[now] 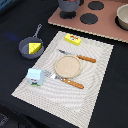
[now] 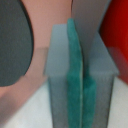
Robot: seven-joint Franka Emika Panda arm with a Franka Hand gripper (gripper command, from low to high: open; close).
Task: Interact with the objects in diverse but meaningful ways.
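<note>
In the wrist view my gripper point(image 2: 71, 31) is shut, its grey fingers point(image 2: 57, 60) pressed together on their teal pads with a grey pot's wall between them. It hangs low over the pink toy stove top point(image 2: 50, 20), with a red shape, probably the tomato point(image 2: 117, 25), close beside it. In the exterior view the gripper is out of view. A dark grey frying pan point(image 1: 25, 48) holds the yellow cheese wedge point(image 1: 34, 47). The yellow box point(image 1: 73, 39) and the white-blue milk carton point(image 1: 34, 76) stand on the striped placemat point(image 1: 97, 85). The grey pot point(image 1: 69, 7) is held above the stove.
A round wooden plate point(image 1: 67, 65), a knife point(image 1: 80, 57) and a fork point(image 1: 65, 80) lie on the placemat. The stove point(image 1: 107, 27) has black burners point(image 1: 89, 18); one burner point(image 2: 12, 45) is beside the gripper. A second pot point(image 1: 123, 17) stands at the exterior view's right edge.
</note>
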